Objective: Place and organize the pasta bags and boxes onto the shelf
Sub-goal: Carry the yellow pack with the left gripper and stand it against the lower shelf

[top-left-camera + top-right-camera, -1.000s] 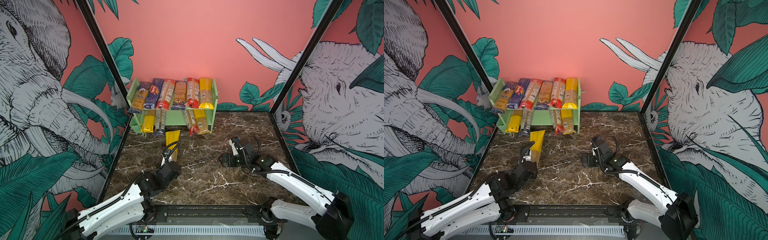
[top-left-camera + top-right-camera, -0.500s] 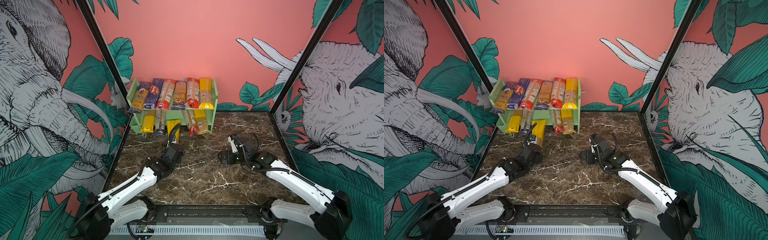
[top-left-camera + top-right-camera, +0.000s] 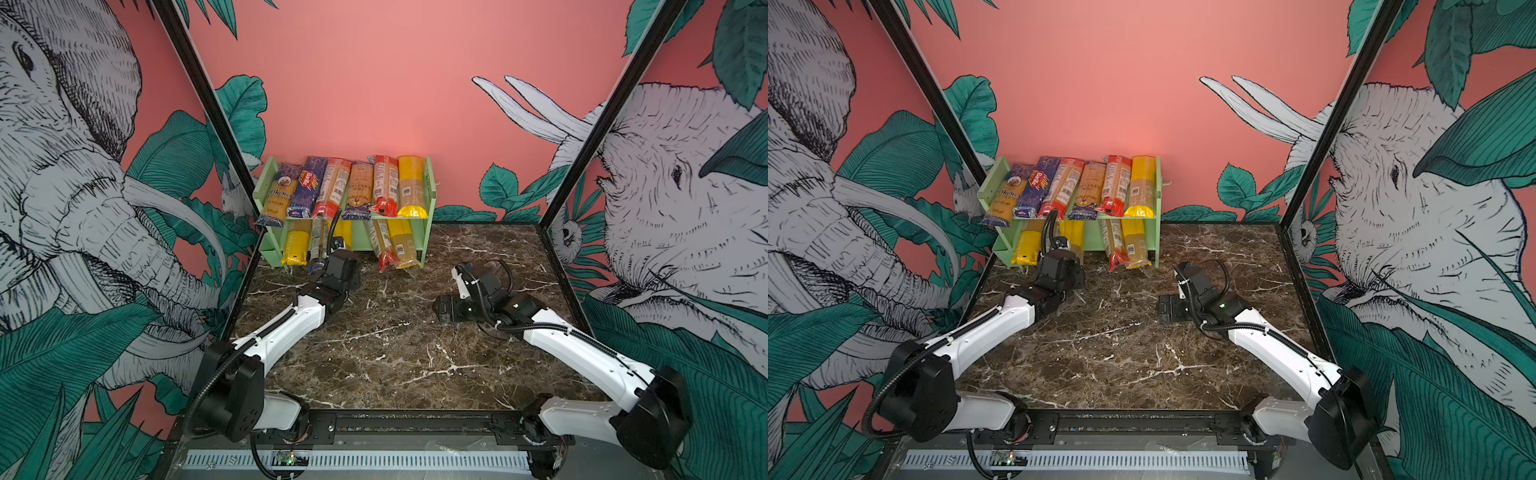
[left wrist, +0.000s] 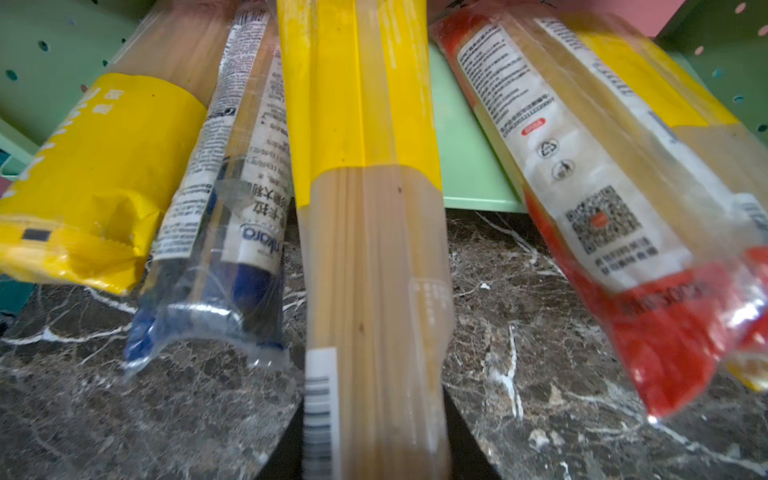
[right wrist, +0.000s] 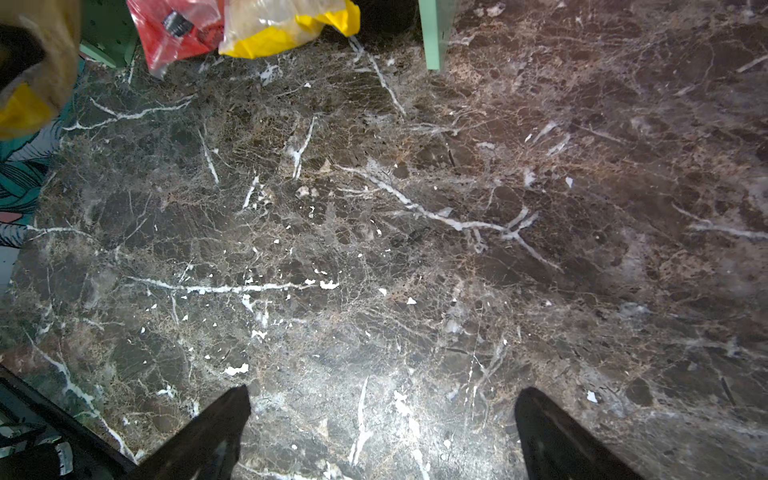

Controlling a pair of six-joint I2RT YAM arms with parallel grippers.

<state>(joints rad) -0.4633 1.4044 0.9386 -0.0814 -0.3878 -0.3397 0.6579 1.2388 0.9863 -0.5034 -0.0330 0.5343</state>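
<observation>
- The shelf [image 3: 430,189] stands at the back of the table [image 3: 395,357], up against the pink wall. Both its tiers are loaded with long pasta packs [image 3: 359,189] lying front to back.
- On the upper tier I count six side by side. A dark blue box [image 3: 308,187] is second from the left and an all-yellow pack [image 3: 411,187] lies against the right panel. Their near ends hang a little over the front edge.
- The left pincer [image 4: 374,440] is clamped on a yellow-banded pack [image 4: 365,166]. Its dark fingers [image 4: 463,446] sit on either side of the pack's near end, close to the barcode.
- That pack points into the lower tier. Its yellow far part lies over the green board, and its clear near part sticks out over the table towards the arm.
- From above, it lies just beside a blue-ended pack [image 3: 318,247] on its left. A red-ended pack [image 3: 382,249] is on its right, with a strip of bare green board between them.
- A yellow-ended pack [image 3: 295,249] lies at the left end of the lower tier. At the right end, a tan-and-yellow pack [image 3: 403,245] lies against the red-ended one, near the side panel.
- The right pincer [image 5: 382,428] hangs well above bare marble on the right half of the table, well apart from the shelf. Its jaws are spread wide and there is nothing between them.
</observation>
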